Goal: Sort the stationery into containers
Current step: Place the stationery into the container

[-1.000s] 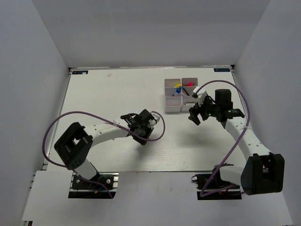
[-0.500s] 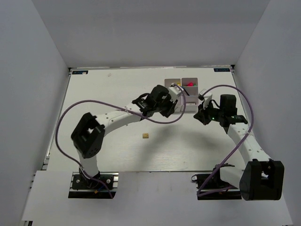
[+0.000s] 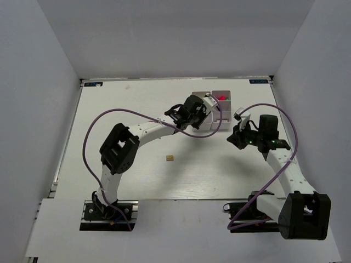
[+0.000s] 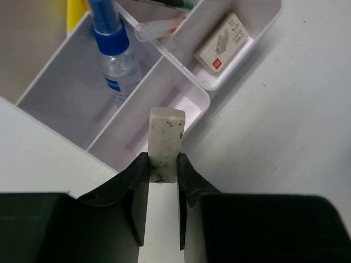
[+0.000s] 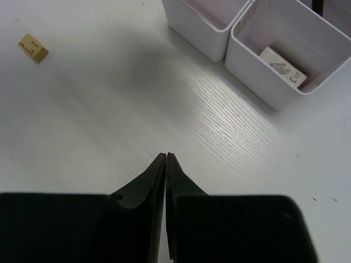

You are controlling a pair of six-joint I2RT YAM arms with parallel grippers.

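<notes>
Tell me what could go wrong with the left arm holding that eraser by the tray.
The left gripper pinches the speckled eraser only at one end, so it may pivot or slip. It seems to sit over the tray at its corner rim; released here, it could clip the rim and bounce onto the table. The tan eraser lies apart on the table and could be missed.

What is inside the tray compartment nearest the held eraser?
Nothing visible in that compartment; the held eraser hides part of its floor. Neighbours hold a blue-capped bottle and a labelled eraser.
</notes>
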